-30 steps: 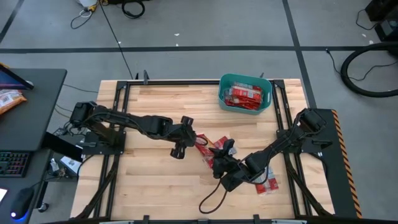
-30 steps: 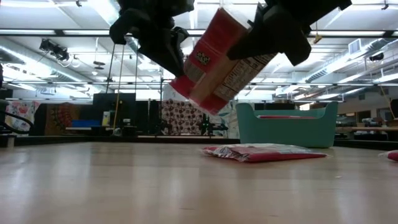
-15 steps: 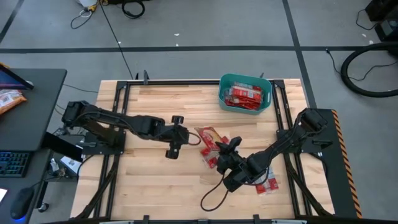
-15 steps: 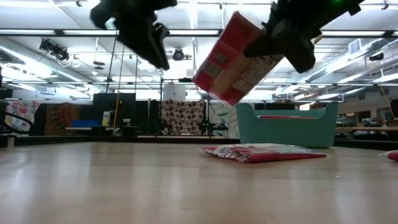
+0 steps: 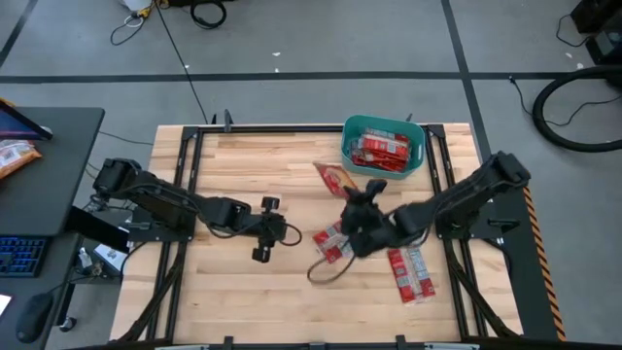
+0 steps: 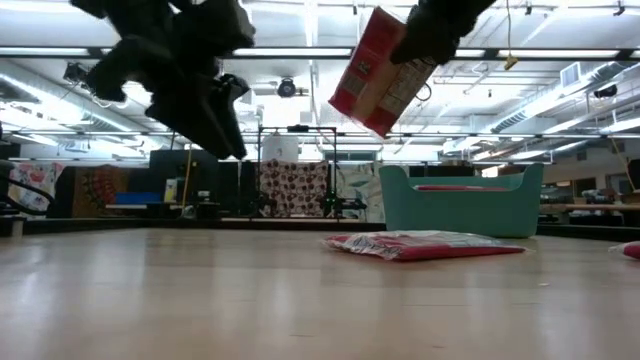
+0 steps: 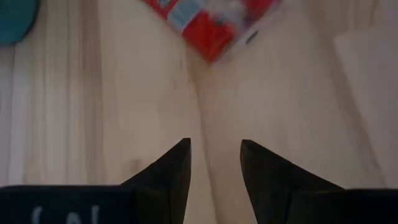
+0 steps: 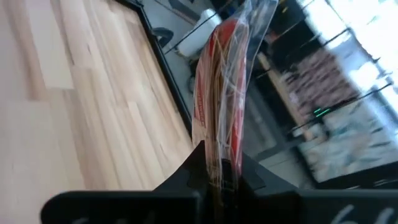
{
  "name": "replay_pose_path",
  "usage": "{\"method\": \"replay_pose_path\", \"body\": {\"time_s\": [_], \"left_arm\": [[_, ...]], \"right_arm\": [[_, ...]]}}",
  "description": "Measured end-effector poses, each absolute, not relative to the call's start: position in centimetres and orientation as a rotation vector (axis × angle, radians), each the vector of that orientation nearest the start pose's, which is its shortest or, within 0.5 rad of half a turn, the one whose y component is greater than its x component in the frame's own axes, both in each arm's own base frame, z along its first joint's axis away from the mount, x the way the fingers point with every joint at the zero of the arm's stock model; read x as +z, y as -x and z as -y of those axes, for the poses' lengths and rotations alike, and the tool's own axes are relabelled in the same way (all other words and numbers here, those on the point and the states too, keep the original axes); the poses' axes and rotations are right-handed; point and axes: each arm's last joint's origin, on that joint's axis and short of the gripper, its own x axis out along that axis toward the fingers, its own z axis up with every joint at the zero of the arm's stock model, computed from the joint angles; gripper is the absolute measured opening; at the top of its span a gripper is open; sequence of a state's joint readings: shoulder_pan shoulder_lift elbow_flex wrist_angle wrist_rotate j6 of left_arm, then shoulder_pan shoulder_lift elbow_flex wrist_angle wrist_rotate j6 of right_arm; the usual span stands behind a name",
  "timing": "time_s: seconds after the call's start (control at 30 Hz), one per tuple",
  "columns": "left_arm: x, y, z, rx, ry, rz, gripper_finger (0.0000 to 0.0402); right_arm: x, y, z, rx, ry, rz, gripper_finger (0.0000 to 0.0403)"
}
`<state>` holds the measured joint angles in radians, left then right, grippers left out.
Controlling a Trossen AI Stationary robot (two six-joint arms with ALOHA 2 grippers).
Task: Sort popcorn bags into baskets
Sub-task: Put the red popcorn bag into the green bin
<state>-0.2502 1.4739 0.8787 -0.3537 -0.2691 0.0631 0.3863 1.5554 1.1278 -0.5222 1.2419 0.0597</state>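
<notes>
One popcorn bag (image 5: 333, 180) hung pinched on edge in the right claw (image 5: 358, 197), with the teal basket (image 5: 383, 146) just ahead and nearer this arm, while the left claw (image 7: 214, 163) hovered parted and empty above the table (image 5: 243, 292).

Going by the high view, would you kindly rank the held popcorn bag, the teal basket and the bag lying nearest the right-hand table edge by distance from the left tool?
1. Held popcorn bag, raised mid-table.
2. Teal basket, far edge.
3. Lying bag, right side.

Measured from the left tool.
</notes>
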Motion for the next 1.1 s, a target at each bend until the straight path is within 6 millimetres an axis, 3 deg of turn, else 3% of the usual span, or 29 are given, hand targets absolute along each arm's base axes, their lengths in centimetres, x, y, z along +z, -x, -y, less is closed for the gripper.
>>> {"method": "replay_pose_path", "body": {"time_s": [0.13,0.33,0.63,0.8,0.87,1.1], "left_arm": [[20.3,-26.9,6.5,-0.024,-0.29,-0.838,0.0144],[21.8,-24.6,6.1,-0.04,-0.292,-0.68,0.0144],[23.1,-21.6,4.5,-0.004,-0.288,-0.465,0.0144],[23.2,-20.6,4.2,0.011,-0.253,-0.327,0.0144],[22.8,-20.1,4.1,0.011,-0.243,-0.283,0.0144],[20.7,-17.8,3.6,0.016,-0.223,-0.176,0.0144]], "right_arm": [[28.1,-28.7,-5.8,-0.803,0.537,-0.667,0.0033],[29.5,-28.0,-1.9,-0.831,0.463,-0.776,0.0033],[31.4,-30.2,2.7,-0.945,0.342,-1.16,0.0031],[30.8,-31.2,5.8,-1.068,0.265,-1.37,0.0031],[30.3,-31.5,7.0,-1.017,0.198,-1.413,0.0031],[29.4,-30.4,11.1,-1.09,0.099,-1.533,0.0031]]}}
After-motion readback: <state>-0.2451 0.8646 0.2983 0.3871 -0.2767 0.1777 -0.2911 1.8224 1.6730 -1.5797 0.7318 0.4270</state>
